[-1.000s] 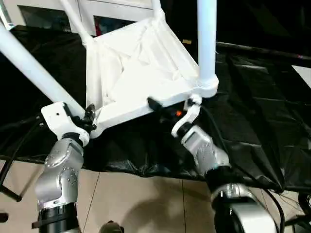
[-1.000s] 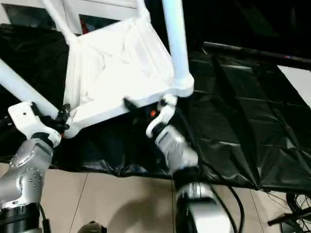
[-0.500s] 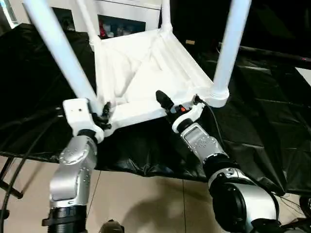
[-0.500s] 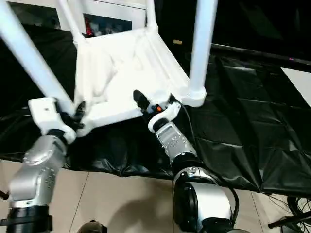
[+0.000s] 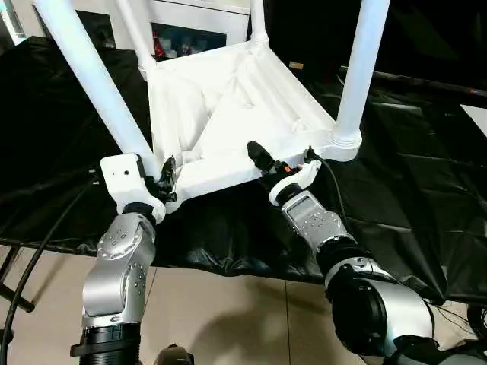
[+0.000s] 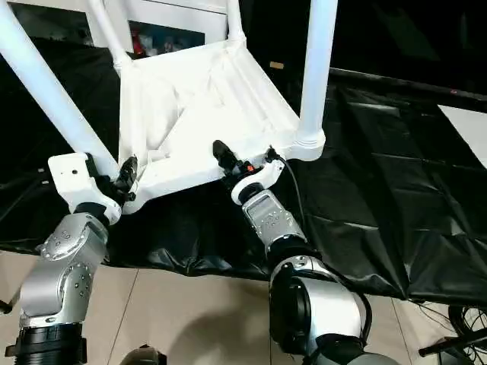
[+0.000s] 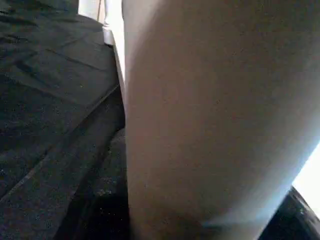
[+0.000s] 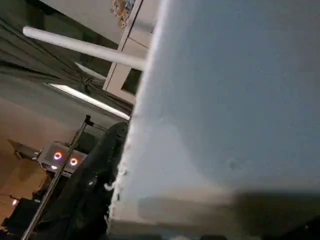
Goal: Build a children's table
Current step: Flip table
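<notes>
Since a second ago the table [image 5: 228, 114] has tipped from a steep slant to a flatter lie with its legs more upright, and the right gripper [image 5: 262, 161] has gone from spread fingers under the near rim to a grip on that rim. In the left eye view the table lies upside down on the black cloth [image 5: 411, 198], ribbed underside up, four white legs rising from its corner sockets; the near right leg [image 5: 361, 68] stands in its socket at the right corner and the near left leg [image 5: 91, 80] slants up toward the upper left. The left gripper [image 5: 163, 182] is at the near left corner, by the base of that leg, its black fingers against the white plastic there. The right gripper's fingers are clamped over the near edge between the two near corners. In the right eye view a white cabinet [image 6: 179, 23] stands behind the table, and tan floor [image 6: 175, 312] shows below the cloth edge between the silver forearms. The left wrist view is taken up close by a pale surface of the table, with dark cloth beside it; its own fingers are hidden there, so whether they are closed on the corner I cannot tell. In the right wrist view a white slab of the table is close up, with one black finger [image 8: 95, 185] lying along its edge and a leg [image 8: 82, 47] crossing behind.
</notes>
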### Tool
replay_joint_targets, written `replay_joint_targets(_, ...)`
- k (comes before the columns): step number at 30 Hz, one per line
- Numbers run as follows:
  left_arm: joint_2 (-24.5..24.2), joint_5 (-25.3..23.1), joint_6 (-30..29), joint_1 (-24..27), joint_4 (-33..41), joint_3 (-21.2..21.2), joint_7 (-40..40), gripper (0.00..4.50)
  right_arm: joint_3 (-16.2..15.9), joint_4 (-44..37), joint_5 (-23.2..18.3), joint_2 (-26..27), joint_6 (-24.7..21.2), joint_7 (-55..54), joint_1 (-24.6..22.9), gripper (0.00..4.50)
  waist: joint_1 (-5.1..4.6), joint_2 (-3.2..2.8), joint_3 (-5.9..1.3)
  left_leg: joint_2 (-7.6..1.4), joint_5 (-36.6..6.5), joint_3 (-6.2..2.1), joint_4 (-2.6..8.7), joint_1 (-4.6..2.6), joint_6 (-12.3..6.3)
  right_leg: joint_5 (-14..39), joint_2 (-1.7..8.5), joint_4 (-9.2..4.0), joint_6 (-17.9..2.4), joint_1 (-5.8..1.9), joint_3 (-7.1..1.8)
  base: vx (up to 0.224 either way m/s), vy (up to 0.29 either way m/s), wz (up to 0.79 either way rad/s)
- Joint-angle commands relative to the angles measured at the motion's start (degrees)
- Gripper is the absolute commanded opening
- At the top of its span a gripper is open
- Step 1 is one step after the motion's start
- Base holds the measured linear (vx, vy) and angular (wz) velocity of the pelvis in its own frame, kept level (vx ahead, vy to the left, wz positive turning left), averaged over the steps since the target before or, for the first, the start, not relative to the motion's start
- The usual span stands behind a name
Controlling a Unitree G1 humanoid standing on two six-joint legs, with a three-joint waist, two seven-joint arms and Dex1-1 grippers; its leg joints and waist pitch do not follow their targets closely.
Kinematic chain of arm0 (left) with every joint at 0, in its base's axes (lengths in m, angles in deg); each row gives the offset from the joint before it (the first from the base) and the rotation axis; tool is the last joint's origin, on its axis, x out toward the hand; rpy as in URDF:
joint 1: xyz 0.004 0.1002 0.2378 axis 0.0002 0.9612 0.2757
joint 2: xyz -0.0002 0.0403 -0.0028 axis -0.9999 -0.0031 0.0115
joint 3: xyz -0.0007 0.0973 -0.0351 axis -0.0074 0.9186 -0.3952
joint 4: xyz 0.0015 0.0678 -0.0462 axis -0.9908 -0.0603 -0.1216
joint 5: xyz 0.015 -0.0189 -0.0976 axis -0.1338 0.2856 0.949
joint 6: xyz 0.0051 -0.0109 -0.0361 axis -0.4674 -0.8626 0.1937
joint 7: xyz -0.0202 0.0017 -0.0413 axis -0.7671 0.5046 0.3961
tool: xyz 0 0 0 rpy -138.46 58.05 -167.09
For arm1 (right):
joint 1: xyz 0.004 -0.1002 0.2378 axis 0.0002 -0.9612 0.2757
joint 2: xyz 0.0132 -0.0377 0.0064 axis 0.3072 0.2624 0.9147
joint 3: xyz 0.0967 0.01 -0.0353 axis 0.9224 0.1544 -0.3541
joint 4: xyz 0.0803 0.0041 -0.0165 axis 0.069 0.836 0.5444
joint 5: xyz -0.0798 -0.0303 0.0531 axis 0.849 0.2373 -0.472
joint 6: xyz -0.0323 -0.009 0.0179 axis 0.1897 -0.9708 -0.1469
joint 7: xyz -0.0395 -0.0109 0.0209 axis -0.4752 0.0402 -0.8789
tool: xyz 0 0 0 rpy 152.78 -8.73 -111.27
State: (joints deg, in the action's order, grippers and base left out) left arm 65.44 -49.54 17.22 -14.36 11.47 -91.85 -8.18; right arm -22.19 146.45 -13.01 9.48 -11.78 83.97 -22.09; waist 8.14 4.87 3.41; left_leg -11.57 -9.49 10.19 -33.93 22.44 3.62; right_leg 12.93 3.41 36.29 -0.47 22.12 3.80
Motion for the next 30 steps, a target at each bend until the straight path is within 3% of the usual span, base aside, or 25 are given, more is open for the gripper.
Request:
replay_joint_targets(1, 0.76, 1.31, 2.83, -0.59, 2.99, 2.18, 1.55, 2.53, 0.37, -0.59, -0.04, 2.10, 1.15, 0.95, 3.24, 2.37, -0.02, -0.50, -4.50, -2.32, -0.85, -0.38, 3.29, -1.78, -1.88, -8.01, 4.92, -2.48, -11.67, -2.53, -2.57, 0.000, 0.000, 0.00)
replay_joint_targets(2, 0.56, 1.48, 3.69, -0.51, 2.95, 2.33, 2.38, 2.88, 0.33, -0.61, 0.20, 2.06, 1.62, 0.96, 3.29, 2.28, 0.00, -0.45, -4.57, -2.30, -0.43, -0.37, 3.23, -1.75, -2.02, -8.47, 4.87, -2.41, -11.73, -2.55, -2.56, 0.000, 0.000, 0.00)
replay_joint_targets(5, 0.27, 0.68, 4.56, -0.86, 2.79, 1.13, 1.36, 2.92, -1.24, -1.35, 2.60, 1.52, 4.69, 0.38, 3.26, 2.19, 0.11, -0.73, -4.86, -2.33, 1.64, -0.38, 2.90, -1.72, -2.31, -11.92, 4.73, -1.99, -12.35, -2.41, -2.45, 0.000, 0.000, 0.00)
replay_joint_targets(7, -0.35, 0.36, 4.36, -0.95, 2.64, 0.64, 1.15, 3.14, -1.45, -1.75, 3.08, 1.37, 5.58, -0.04, 3.28, 2.17, 0.06, -0.22, -5.04, -2.08, 3.54, -0.30, 2.50, -1.27, -2.98, -15.38, 4.58, -1.49, -12.75, -2.57, -2.50, 0.000, 0.000, 0.00)
replay_joint_targets(10, -1.91, 0.51, 5.26, -0.91, 2.61, -1.53, 1.02, 3.33, -0.56, -3.13, 2.99, 0.62, 7.18, -1.75, 3.46, 2.15, 0.04, -0.52, -4.52, -2.19, -0.85, -0.17, 2.79, -1.29, -2.92, -9.77, 4.80, -2.05, -12.32, -2.19, -2.61, 0.000, 0.000, 0.00)
replay_joint_targets(12, -4.02, 1.18, 6.96, -0.13, 2.99, -4.70, 1.27, 3.60, 0.14, -5.16, 3.18, -0.29, 8.85, -3.72, 3.62, 2.12, 0.01, -1.00, -4.36, -2.44, -4.35, -0.19, 3.13, -1.69, -1.03, -5.61, 4.66, -2.45, -11.28, -1.88, -2.58, 0.000, 0.000, 0.00)
replay_joint_targets(14, -5.53, 2.44, 7.63, 1.00, 3.80, -7.24, 1.85, 3.76, -0.37, -6.90, 4.00, -0.70, 9.58, -4.51, 3.49, 2.10, -0.16, -1.12, -4.34, -2.46, -5.88, -0.22, 3.37, -1.71, 0.67, -3.91, 4.53, -2.50, -10.71, -1.78, -2.53, 0.000, 0.000, 0.00)
replay_joint_targets(17, -8.34, 2.01, 9.11, 2.30, 4.04, -9.67, 2.22, 3.76, -0.35, -8.77, 4.38, -1.21, 10.37, -5.43, 3.55, 2.10, -0.21, -0.96, -4.26, -2.35, -7.30, -0.28, 3.57, -1.72, 1.44, -2.30, 4.52, -2.64, -9.85, -1.69, -2.53, 0.000, 0.000, 0.00)
replay_joint_targets(18, -8.49, 1.98, 9.18, 2.36, 4.05, -9.77, 2.25, 4.05, -0.33, -8.86, 4.36, -1.23, 10.40, -5.47, 3.56, 2.08, -0.25, -1.04, -4.24, -2.39, -7.93, -0.29, 3.64, -1.75, 1.62, -1.46, 4.54, -2.70, -9.62, -1.66, -2.54, 0.000, 0.000, 0.00)
replay_joint_targets(21, -14.75, -1.72, 9.51, 5.06, 4.15, -9.81, 5.31, 4.23, 0.37, -12.66, 4.02, -2.34, 10.97, -7.43, 3.07, 2.08, -0.33, -0.85, -4.19, -2.37, -9.00, -0.25, 3.76, -1.89, 2.17, 0.48, 4.45, -2.79, -8.53, -1.31, -2.59, 0.000, 0.000, 0.00)
replay_joint_targets(25, -17.45, -2.22, 8.73, 6.64, 4.00, -8.81, 8.27, 4.50, -0.89, -15.00, 5.62, -2.91, 11.34, -9.08, 1.99, 2.06, -0.24, -1.14, -4.13, -2.30, -9.18, -0.23, 3.87, -1.86, 2.82, 1.05, 4.50, -2.77, -8.06, -1.21, -2.65, 0.000, 0.000, 0.00)
replay_joint_targets(28, -16.55, 4.82, 3.90, 6.69, 5.11, -11.26, 9.66, 4.50, -0.29, -17.23, 5.63, -3.33, 12.23, -10.99, 1.09, 2.03, -0.22, -1.39, -4.10, -2.26, -10.54, -0.03, 3.84, -2.24, 4.14, 1.12, 4.39, -2.59, -8.19, -0.79, -2.70, 0.000, 0.000, 0.00)
replay_joint_targets(30, -16.17, 9.79, 2.17, 6.84, 6.23, -11.89, 11.99, 4.50, 0.41, -17.82, 4.96, -3.62, 12.45, -11.90, 0.99, 2.01, -0.26, -1.29, -4.14, -2.09, -11.14, -0.04, 3.94, -1.98, 4.94, 1.49, 4.37, -2.55, -8.20, -0.93, -2.70, 0.000, 0.000, 0.00)
